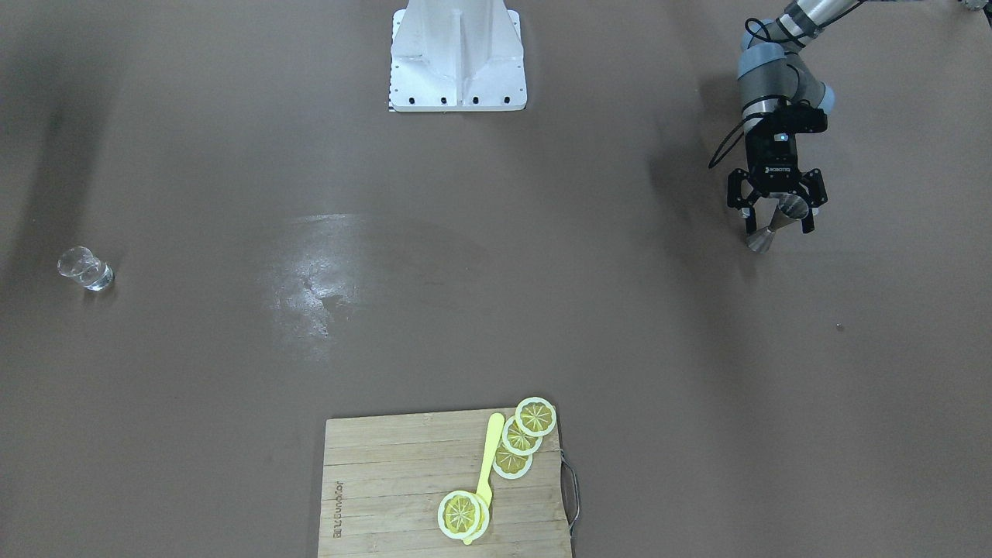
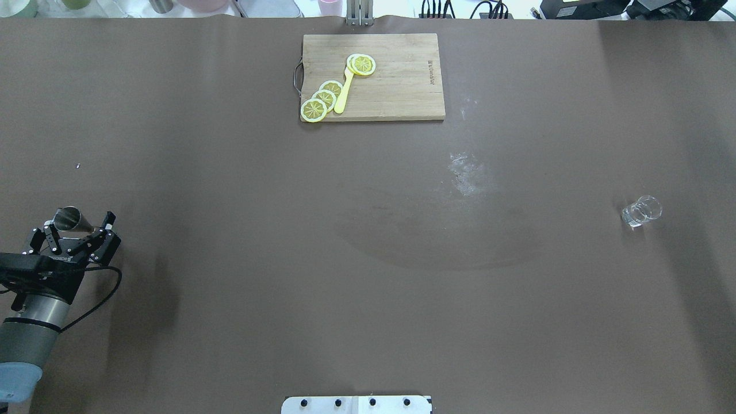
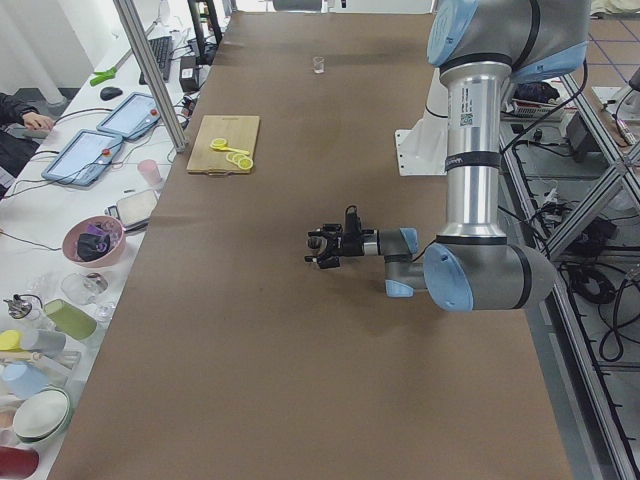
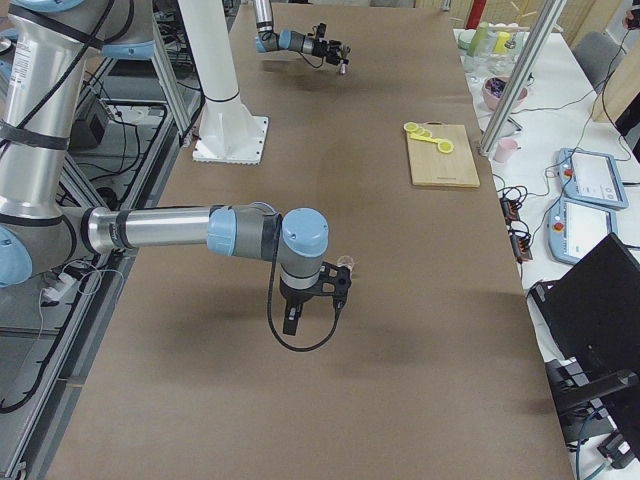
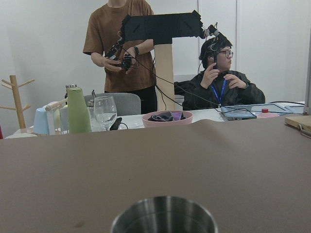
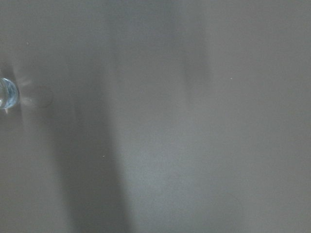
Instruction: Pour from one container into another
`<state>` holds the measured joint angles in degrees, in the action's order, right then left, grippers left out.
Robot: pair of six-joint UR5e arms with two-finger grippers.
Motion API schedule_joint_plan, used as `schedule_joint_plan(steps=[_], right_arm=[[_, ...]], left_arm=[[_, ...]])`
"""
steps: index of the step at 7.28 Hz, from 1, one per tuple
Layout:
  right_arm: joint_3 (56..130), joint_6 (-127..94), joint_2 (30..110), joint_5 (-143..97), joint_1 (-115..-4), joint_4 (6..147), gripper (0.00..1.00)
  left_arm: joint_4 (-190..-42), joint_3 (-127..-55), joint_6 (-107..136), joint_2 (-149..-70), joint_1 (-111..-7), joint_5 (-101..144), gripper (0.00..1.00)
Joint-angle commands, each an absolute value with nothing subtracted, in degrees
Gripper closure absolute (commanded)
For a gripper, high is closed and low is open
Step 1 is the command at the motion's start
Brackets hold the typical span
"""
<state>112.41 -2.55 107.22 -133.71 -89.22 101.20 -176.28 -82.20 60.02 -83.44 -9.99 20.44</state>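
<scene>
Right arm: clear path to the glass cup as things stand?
Probably yes. The glass cup stands alone on the table, with nothing beside it. The right gripper hangs close by in the right side view. Its wrist view has the cup at the left edge, so a sideways shift looks needed.

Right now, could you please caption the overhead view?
Open left gripper around the grey hourglass-shaped metal jigger; small clear glass cup at far right.

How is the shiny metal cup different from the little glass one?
The jigger is grey metal that you can't see through; the glass cup is clear. The jigger is between the open fingers of the left gripper; the glass cup stands alone, far across the table. Both are small.
</scene>
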Motion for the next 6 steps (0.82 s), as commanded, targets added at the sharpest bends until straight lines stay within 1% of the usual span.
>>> schedule_joint_plan(steps=[1,3,5,6], right_arm=[[111.6,-2.1,106.5,-134.6,-90.4,101.1,0.00],[110.9,-2.3,105.6,-135.1,-90.4,101.0,0.00],[109.8,-2.3,105.6,-134.7,-90.4,101.0,0.00],[109.8,-2.3,105.6,-134.8,-90.4,101.0,0.00]], left_arm=[[-176.2,-85.7,59.6,-81.0,-9.9,20.7,0.02],[-175.9,-91.4,58.1,-76.8,-9.8,20.8,0.02],[-176.0,-98.7,54.4,-72.7,-9.9,21.9,0.02],[-175.9,-102.4,53.1,-71.1,-10.0,26.7,0.02]])
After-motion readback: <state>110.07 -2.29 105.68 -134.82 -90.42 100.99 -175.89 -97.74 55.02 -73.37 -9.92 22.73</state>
